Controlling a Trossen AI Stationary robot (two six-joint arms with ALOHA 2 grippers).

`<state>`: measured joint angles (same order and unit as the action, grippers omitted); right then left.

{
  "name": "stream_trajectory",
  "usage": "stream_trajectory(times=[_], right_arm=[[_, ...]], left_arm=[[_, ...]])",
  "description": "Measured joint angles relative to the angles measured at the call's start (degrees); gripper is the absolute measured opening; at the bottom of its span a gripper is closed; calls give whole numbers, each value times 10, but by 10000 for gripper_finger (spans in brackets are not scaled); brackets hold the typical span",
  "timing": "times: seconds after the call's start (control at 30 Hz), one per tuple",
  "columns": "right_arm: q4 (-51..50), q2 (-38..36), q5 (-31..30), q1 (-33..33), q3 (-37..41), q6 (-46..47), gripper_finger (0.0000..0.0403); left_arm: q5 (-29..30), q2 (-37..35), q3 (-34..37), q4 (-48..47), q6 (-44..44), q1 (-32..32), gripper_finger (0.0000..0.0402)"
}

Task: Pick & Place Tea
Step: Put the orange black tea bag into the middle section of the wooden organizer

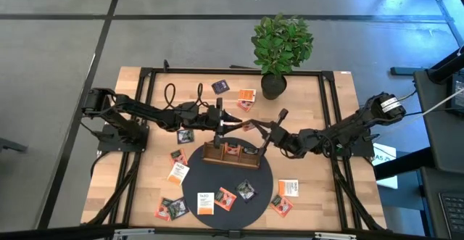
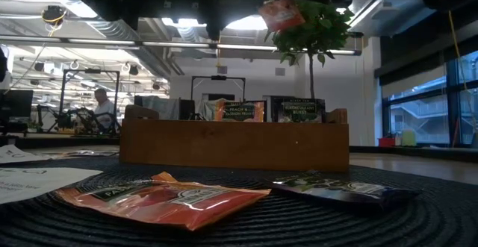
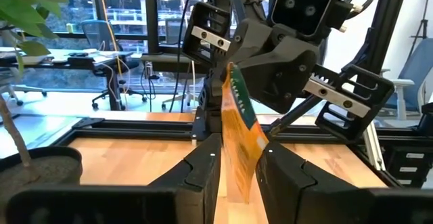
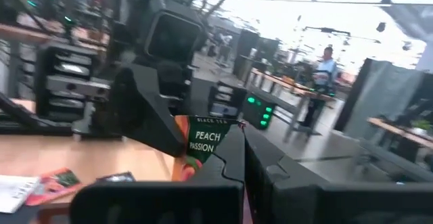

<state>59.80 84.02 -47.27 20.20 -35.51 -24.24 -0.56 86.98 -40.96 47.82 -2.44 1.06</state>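
**Observer:** Where are you with the tea?

**Operator:** Mid-handover, I'd say. Both my grippers meet well above the wooden tray (image 1: 233, 153). The left gripper (image 3: 237, 166) has its fingers partly closed on an orange sachet (image 3: 240, 132), held on edge. The right gripper (image 4: 242, 158) is fully closed, pinching the same sachet at a corner; its peach label reads in the right wrist view.

**Observer:** How much is sorted?

**Operator:** Little. From table height I see two sachets standing in the tray: an orange-labelled one (image 2: 239, 110) and a dark one (image 2: 297, 110). There may be more; I cannot tell.

**Observer:** And what's left?

**Operator:** Most of it. Loose sachets lie all around the tray: several in front of it on the dark round mat (image 1: 196, 178), such as a white one (image 1: 206, 202), and others behind it near the potted plant (image 1: 281, 48).
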Motion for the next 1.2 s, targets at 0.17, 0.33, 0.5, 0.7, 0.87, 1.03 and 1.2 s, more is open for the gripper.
stream_trajectory(times=[0.17,0.33,0.5,0.7,0.87,1.03,1.2], right_arm=[[-3,0,9,-2,0,0,0],[-9,0,9,-2,0,1,4],[-18,-1,6,-2,0,-1,16],[-24,-2,-19,9,0,-2,43],[-25,-2,-99,41,0,-38,70],[-55,-2,-124,68,0,-45,75],[-97,-3,-33,75,0,9,57]], left_arm=[[0,0,0,0,0,0,57],[0,0,0,0,1,0,8],[0,0,0,-2,0,0,3],[-7,-19,0,-32,-6,0,2],[-10,-79,-1,-143,-14,1,3],[-78,-105,-1,-223,-28,0,3],[-111,-100,0,-225,-25,-19,3]])
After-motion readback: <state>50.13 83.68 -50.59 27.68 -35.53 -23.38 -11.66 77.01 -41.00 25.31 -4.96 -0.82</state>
